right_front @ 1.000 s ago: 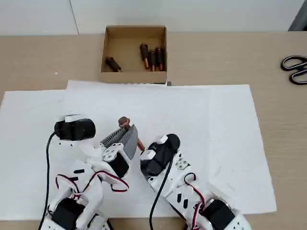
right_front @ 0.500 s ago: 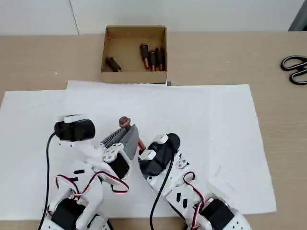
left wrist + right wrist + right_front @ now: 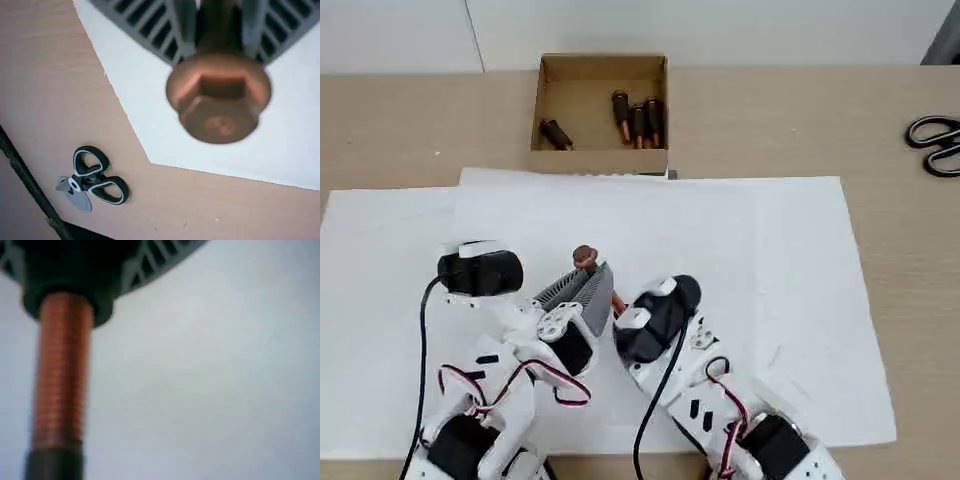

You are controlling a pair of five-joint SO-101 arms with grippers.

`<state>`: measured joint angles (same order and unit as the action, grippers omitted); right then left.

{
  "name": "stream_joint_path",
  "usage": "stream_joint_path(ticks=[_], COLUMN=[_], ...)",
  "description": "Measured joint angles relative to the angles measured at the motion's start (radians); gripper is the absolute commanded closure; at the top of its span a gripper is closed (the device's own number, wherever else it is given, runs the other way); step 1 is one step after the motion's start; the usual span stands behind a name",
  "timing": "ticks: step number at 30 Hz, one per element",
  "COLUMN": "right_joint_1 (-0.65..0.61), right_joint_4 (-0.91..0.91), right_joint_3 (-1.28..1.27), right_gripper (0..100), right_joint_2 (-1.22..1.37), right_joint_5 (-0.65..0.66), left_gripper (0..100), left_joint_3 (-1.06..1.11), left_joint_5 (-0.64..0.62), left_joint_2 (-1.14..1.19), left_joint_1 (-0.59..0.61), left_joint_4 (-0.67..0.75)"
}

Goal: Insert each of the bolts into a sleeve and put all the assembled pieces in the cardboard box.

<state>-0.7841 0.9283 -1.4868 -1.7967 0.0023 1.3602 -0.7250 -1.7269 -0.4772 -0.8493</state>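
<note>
Bolt (image 3: pixel 218 100) sat clenched in left pincer (image 3: pixel 588 272), thread partway into sleeve (image 3: pixel 65 302) gripped by right pincer (image 3: pixel 623 318); insertion likely needed finishing push

On my overhead feed the cardboard box (image 3: pixel 600 160) sits at the far side of the table (image 3: pixel 410 120), just beyond the far edge of the paper sheet (image 3: pixel 750 270). Inside it, three assembled pieces (image 3: pixel 638 118) lie side by side toward the right wall, and a single piece (image 3: pixel 556 133) lies alone toward the left. The scissors (image 3: pixel 935 145) rest on the bare table far to the right, off the sheet. Both arms stand over the sheet's near part. The left gripper (image 3: pixel 588 275) is clamped on a bolt (image 3: pixel 584 257) whose head points toward the box. The right gripper (image 3: pixel 625 318) is just beside it on the right, at the bolt's other end.
</note>
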Motion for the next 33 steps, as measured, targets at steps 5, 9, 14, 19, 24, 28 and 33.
stream_joint_path(ticks=[5,9,14,19,24,28,33], right_joint_1=[0.009,0.009,0.009,0.009,0.015,0.017,0.009], right_joint_4=[-0.002,-0.002,-0.002,-0.002,-0.02,-0.046,-0.046], right_joint_3=[0.0,0.0,0.0,0.0,-0.002,-0.003,-0.006], right_gripper=[99.6,99.6,99.6,99.6,99.6,99.6,99.6], right_joint_2=[0.0,0.0,0.0,0.0,0.002,0.003,0.005], right_joint_5=[0.0,0.0,0.0,0.008,0.048,0.055,0.055], left_gripper=[99,99,99,99,99,99,99], left_joint_3=[0.0,0.008,0.048,0.086,0.133,0.137,0.129], left_joint_5=[0.0,0.0,0.0,0.008,0.057,0.064,0.064], left_joint_2=[0.0,-0.002,-0.002,-0.002,-0.014,-0.015,-0.018], left_joint_1=[0.0,0.0,-0.023,-0.071,-0.114,-0.141,-0.141], left_joint_4=[0.0,0.0,0.0,0.0,0.002,-0.015,-0.089])
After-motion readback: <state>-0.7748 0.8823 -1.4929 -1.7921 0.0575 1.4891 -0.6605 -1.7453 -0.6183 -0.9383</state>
